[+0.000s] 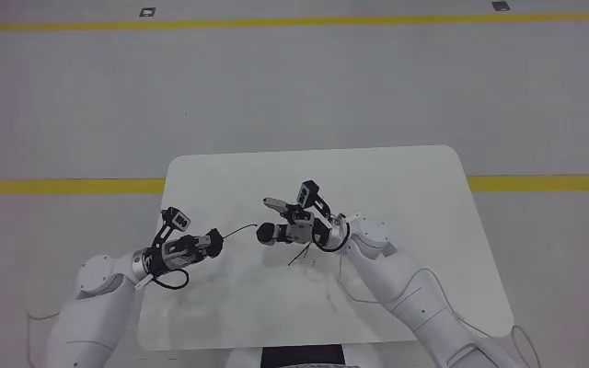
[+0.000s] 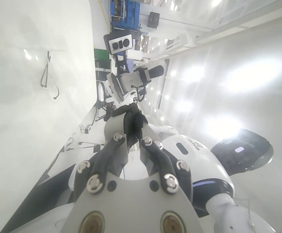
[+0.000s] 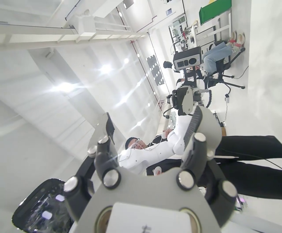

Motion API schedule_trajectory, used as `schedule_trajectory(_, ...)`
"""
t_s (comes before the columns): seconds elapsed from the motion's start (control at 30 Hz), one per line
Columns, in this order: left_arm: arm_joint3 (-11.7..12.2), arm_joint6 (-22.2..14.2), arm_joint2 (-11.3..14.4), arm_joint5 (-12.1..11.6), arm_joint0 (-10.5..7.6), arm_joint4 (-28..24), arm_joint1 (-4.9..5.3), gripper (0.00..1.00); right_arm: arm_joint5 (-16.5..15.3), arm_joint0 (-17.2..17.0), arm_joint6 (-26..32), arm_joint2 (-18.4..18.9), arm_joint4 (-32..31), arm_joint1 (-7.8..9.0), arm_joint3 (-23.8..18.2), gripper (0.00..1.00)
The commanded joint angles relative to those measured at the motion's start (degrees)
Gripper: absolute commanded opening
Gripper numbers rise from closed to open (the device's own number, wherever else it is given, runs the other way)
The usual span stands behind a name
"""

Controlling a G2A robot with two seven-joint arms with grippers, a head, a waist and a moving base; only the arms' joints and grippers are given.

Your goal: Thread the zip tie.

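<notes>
Pinches zip tie [image 1: 241, 230] in left claw [image 1: 215, 243], tip aimed at right claw [image 1: 270, 218], spread wide just beside. Leaves bare surface [image 1: 414, 193] far and right, with spare ties [image 1: 301, 256] nearer.

Large robotics lab or test hall. A white table [image 1: 405, 166] stands on a pale floor [image 1: 276, 83] marked with yellow tape lines [image 1: 276, 21]. Beyond the table are blue storage racks [image 2: 124, 13], a green panel [image 3: 214, 10] and bright ceiling lights [image 3: 105, 67].
</notes>
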Motion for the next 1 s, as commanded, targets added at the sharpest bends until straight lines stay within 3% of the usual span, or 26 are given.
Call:
schedule_trajectory(0.0, 0.0, 0.0, 0.0, 0.0, 0.00, 0.0, 0.00, 0.00, 0.6, -0.1, 0.2, -0.2, 0.4, -0.02, 0.2, 0.16)
schedule_trajectory(0.17, 0.0, 0.0, 0.0, 0.0, 0.00, 0.0, 0.00, 0.00, 1.7, 0.1, 0.8, -0.9, 0.7, -0.16, 0.3, 0.16)
schedule_trajectory(0.33, 0.0, 0.0, 0.0, 0.0, 0.00, 0.0, 0.00, 0.00, 1.8, 0.2, 0.9, -1.3, 0.8, -0.24, 0.6, 0.06)
schedule_trajectory(0.63, 0.0, 0.0, 0.0, 0.0, 0.00, 0.0, 0.00, 0.00, 1.8, 0.3, 0.3, -1.7, 0.5, -0.30, 0.8, 0.08)
schedule_trajectory(0.8, 0.0, 0.0, 0.0, 0.0, 0.00, 0.0, 0.00, 0.00, 1.9, 0.3, 0.1, -1.7, 0.5, -0.29, 0.8, 0.14)
schedule_trajectory(0.97, 0.0, 0.0, 0.0, 0.0, 0.00, 0.0, 0.00, 0.00, 1.8, 0.3, 0.1, -1.6, 0.6, -0.27, 0.8, 0.12)
